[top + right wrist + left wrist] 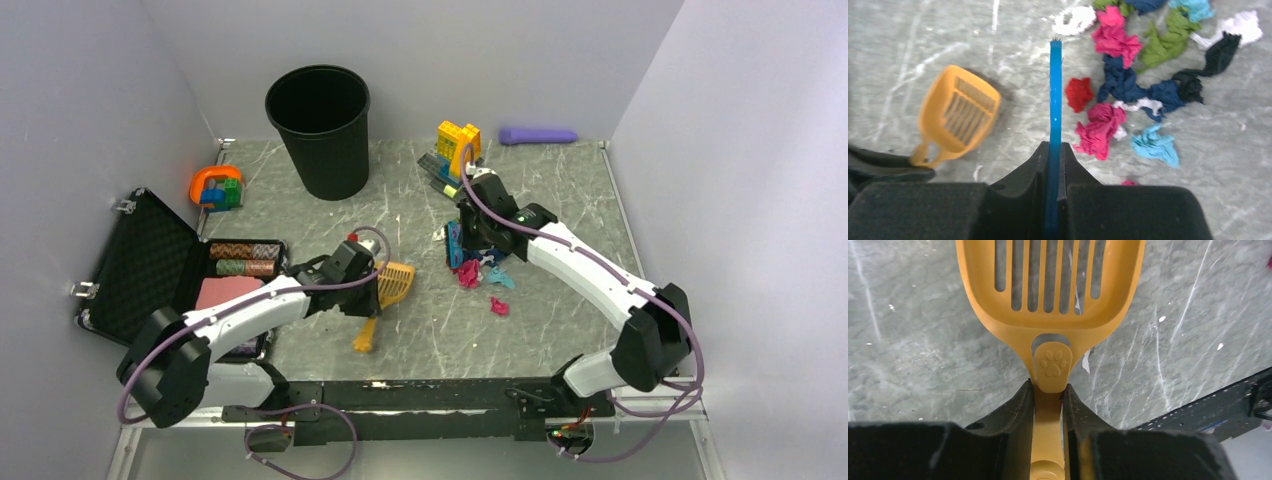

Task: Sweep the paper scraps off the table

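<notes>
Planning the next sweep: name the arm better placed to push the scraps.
Likely right: its end effector clamps the blue brush beside the paper scraps; the left end effector holds the orange scoop apart from them.

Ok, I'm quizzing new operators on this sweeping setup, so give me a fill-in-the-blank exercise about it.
1. The left gripper is shut on the ____ of the orange scoop.
2. The right gripper is shut on a thin ____ brush.
3. The paper scraps lie beside the brush; ____ of them are in the scoop.
4. The tall bin beyond the scoop is ____ in colour.
Missing words: handle; blue; none; black.
</notes>
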